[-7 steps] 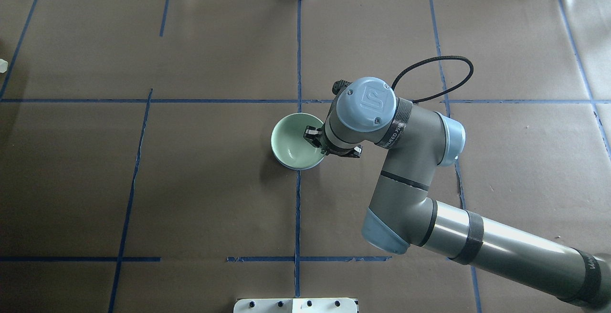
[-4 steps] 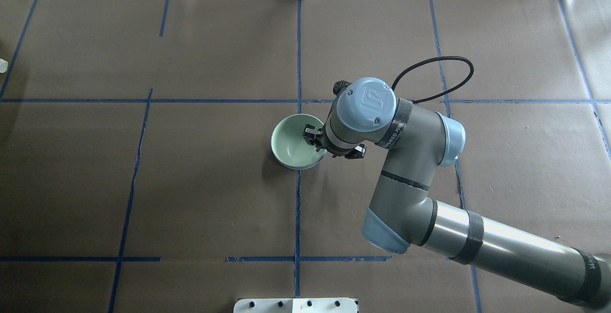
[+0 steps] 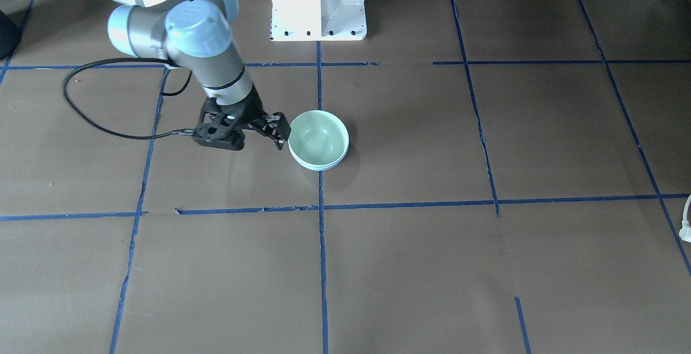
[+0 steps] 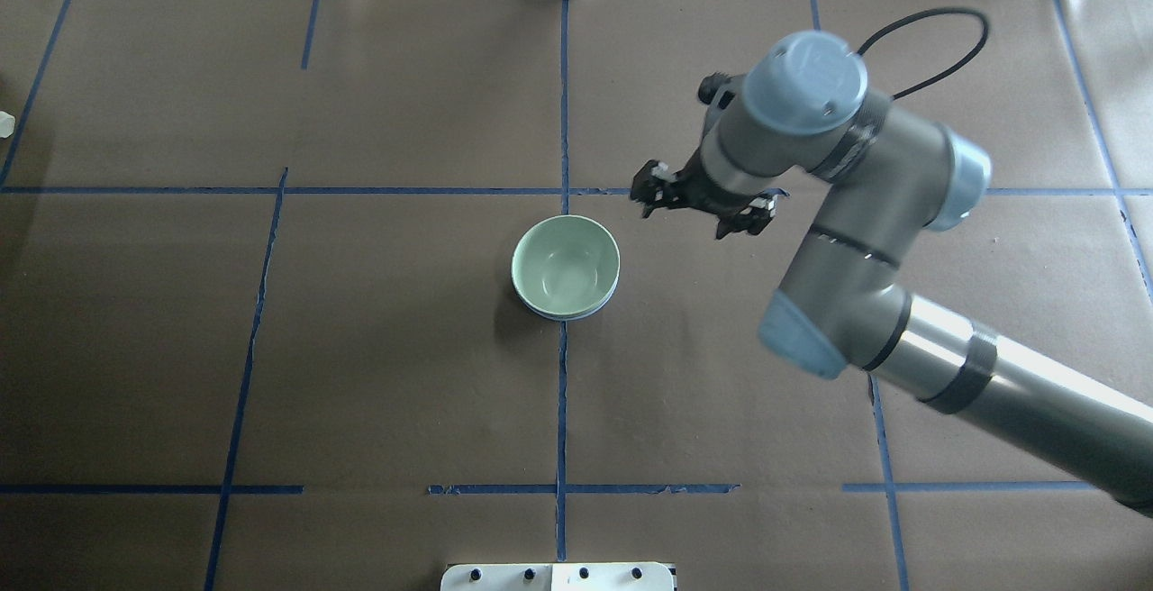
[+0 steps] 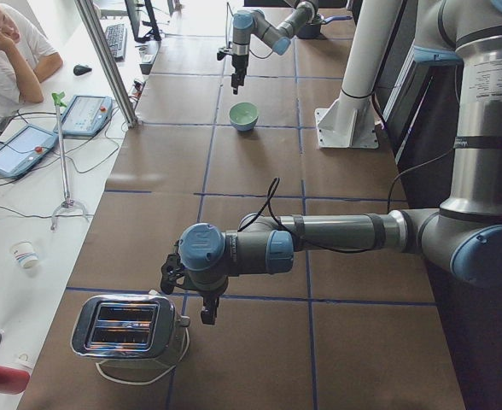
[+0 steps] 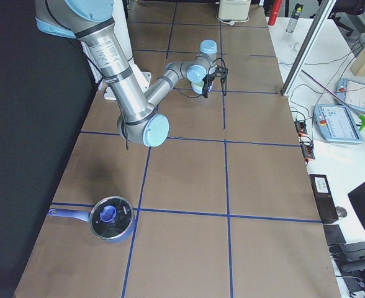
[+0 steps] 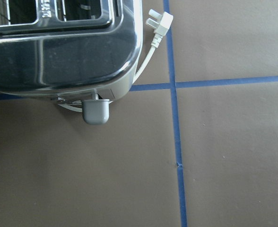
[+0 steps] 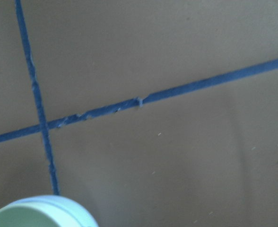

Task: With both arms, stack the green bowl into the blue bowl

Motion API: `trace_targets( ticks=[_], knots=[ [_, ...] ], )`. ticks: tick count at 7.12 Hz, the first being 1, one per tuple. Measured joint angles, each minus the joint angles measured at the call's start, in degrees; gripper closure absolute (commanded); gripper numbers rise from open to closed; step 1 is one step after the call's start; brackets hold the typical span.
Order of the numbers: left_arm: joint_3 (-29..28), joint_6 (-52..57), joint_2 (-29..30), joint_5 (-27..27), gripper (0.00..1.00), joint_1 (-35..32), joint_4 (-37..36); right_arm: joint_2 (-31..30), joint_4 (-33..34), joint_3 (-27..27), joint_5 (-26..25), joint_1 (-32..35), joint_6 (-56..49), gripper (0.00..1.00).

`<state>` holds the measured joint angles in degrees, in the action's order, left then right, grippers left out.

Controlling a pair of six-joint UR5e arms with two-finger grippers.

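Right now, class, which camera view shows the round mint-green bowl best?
Overhead exterior: the round mint-green bowl shows whole, its full rim and inside unobstructed. Front-facing shows it obliquely; both side views show it tiny; right wrist catches only a rim sliver; left wrist nothing.

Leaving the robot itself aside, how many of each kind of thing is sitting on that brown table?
Bowls: 2, the green bowl nested in the blue bowl
Toaster: 1
Saucepan with lid: 1
Total: 4
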<state>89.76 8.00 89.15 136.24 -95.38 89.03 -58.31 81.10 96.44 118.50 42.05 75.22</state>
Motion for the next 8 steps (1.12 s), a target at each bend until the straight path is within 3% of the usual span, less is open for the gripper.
trace_targets(
  ticks=[2,4,6,8],
  knots=[
    [2.5,-0.5,0.2,-2.6,0.00,2.1,-2.2,-7.2,0.1,1.1,10.0,12.8,-18.6,0.00],
    [6.4,-0.1,-0.1,-3.0,0.00,5.8,-6.0,-17.2,0.0,1.2,15.3,24.2,-41.3,0.00],
    [7.3,0.1,-0.6,-2.9,0.00,6.5,-6.5,-28.7,0.1,0.7,16.0,33.8,-62.4,0.00],
    [6.7,0.1,-1.3,0.0,0.00,5.7,-3.3,-38.8,-0.2,0.3,14.9,41.3,-73.6,0.00]
  ],
)
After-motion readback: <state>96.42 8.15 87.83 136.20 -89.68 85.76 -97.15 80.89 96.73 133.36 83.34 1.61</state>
